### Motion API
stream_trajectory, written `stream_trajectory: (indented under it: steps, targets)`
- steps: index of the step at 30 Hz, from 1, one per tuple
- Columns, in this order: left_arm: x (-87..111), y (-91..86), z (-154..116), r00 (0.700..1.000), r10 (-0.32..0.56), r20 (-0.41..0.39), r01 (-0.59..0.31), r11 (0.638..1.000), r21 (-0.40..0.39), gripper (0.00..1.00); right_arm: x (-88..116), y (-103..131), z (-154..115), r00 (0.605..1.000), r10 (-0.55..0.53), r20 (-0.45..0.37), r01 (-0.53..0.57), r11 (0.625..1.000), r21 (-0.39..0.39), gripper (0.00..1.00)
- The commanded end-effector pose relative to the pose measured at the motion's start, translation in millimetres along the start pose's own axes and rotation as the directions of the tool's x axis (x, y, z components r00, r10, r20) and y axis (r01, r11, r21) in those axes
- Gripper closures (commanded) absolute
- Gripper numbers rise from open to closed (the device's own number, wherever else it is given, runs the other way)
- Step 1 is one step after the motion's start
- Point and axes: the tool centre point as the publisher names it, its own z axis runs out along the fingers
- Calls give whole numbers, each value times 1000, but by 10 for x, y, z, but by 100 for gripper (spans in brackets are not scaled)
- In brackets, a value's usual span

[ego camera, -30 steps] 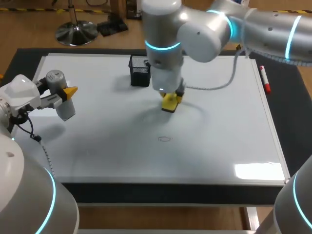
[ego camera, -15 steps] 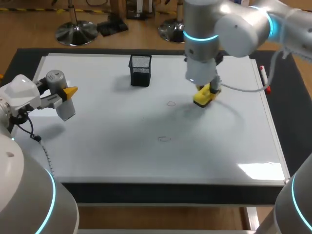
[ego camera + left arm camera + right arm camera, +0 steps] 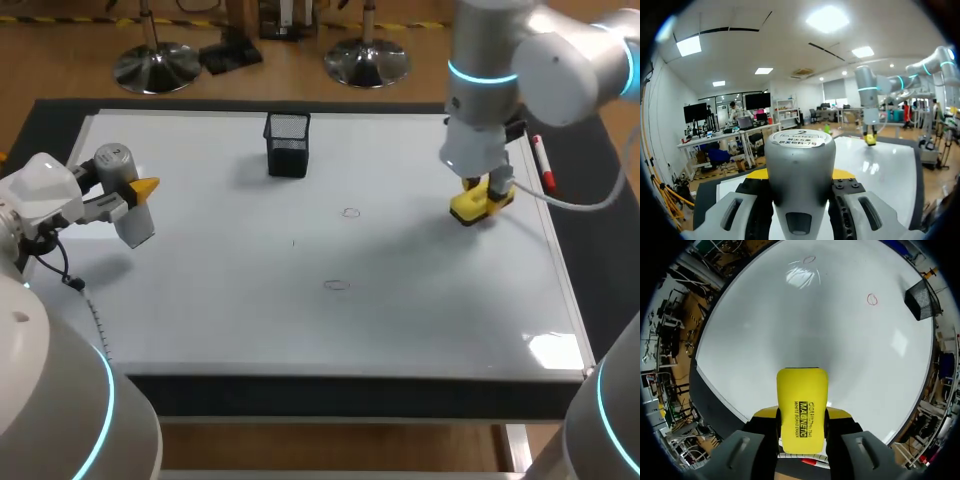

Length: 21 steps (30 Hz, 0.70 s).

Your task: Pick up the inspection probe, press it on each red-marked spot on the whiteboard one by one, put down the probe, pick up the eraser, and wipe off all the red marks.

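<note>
With the right gripper (image 3: 481, 200) clamped on the yellow block eraser (image 3: 468, 208) at the glossy whiteboard's (image 3: 200, 310) far right, and the left gripper (image 3: 801, 175) clamped on the silver cylindrical probe (image 3: 112, 160) at its left, best sweep the eraser leftward, flat and firm, over both red ovals (image 3: 350, 212).

1. Brightly and evenly lit from overhead.
2. Hard white glare on the whiteboard (image 3: 430, 320) at its near right corner, repeated in the right wrist view.
3. Soft, diffuse grey shadows across the board's middle.
</note>
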Motion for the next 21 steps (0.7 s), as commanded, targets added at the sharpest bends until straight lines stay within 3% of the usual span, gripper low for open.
stream_trajectory:
  steps: [1,21]
  targets:
    - [6,2,5,1000,2,5,-2,1000,4,100,108,-66,3,999,3,40,-3,1000,-7,100]
    - [6,2,5,1000,2,5,-2,1000,4,100,114,-78,8,999,23,44,-23,1000,-6,100]
